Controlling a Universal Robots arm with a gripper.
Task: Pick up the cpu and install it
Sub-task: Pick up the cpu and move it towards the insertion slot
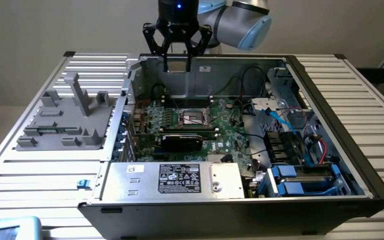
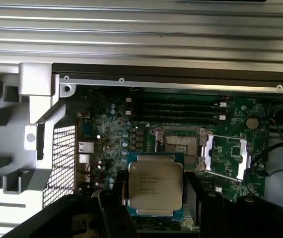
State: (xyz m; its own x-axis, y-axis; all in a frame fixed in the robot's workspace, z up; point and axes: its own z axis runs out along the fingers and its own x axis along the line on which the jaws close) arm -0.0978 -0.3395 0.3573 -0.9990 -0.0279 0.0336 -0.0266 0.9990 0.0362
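The cpu [image 2: 155, 186] is a flat silver-grey square chip with printed text and a thin green edge, held between my gripper's [image 2: 155, 201] dark fingers [image 2: 112, 210]. In the exterior view my gripper [image 1: 177, 69] hangs above the back wall of the open computer case [image 1: 352, 165], shut on the cpu [image 1: 177, 71]. Lower down and nearer the camera, the motherboard's cpu socket [image 1: 193, 118] lies uncovered. The wrist view shows that socket [image 2: 180, 144] just beyond the chip, with its metal load plate [image 2: 226, 156] swung open to one side.
A black graphics card [image 1: 182, 141] and a white-labelled silver power supply [image 1: 178, 179] sit in front of the socket. Memory slots [image 2: 181, 106] lie behind it. Cables and blue drive bays [image 1: 305, 180] fill the exterior view's right. A grey plastic parts holder [image 1: 68, 120] stands on the slatted table at the left.
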